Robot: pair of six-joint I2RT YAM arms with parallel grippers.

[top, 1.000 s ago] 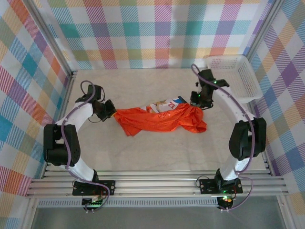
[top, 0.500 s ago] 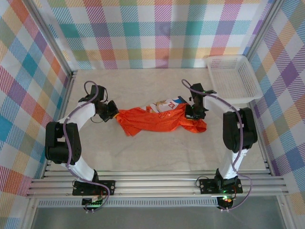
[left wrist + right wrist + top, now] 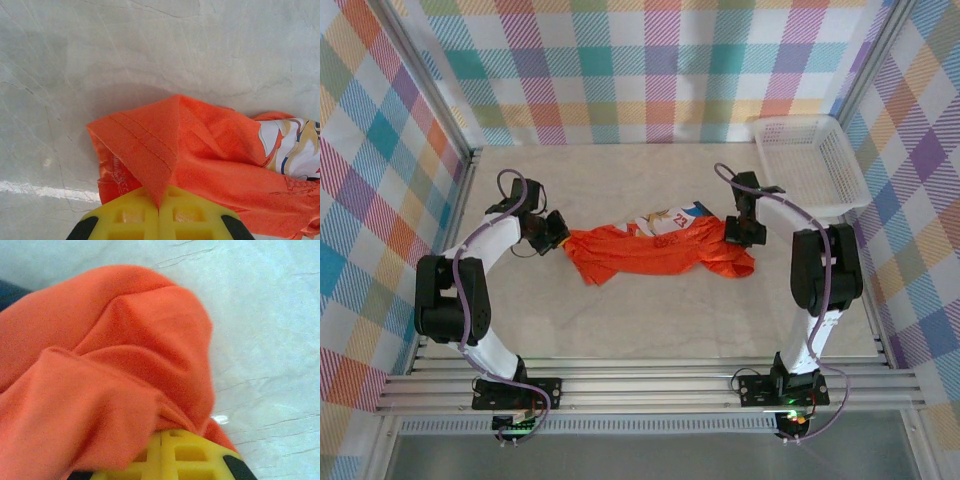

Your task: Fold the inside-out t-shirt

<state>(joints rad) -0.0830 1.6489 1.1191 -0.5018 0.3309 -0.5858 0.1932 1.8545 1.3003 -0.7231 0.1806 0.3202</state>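
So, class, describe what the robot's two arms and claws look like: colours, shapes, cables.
The left arm and right arm have curved white links between chunky black joints, each with a greyish-purple cable looping alongside. Both stand on black base plates. The left claw and right claw have yellow fingers moulded with square recesses and edged in black.

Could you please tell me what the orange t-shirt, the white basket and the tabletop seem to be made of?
The t-shirt: soft, matte knit fabric; it creases and shows stitched hem lines.
The basket: probably moulded plastic, white, with mesh-like perforated walls.
The tabletop: smooth, pale and finely veined like marble; whether it is real stone or a printed laminate, I cannot tell.
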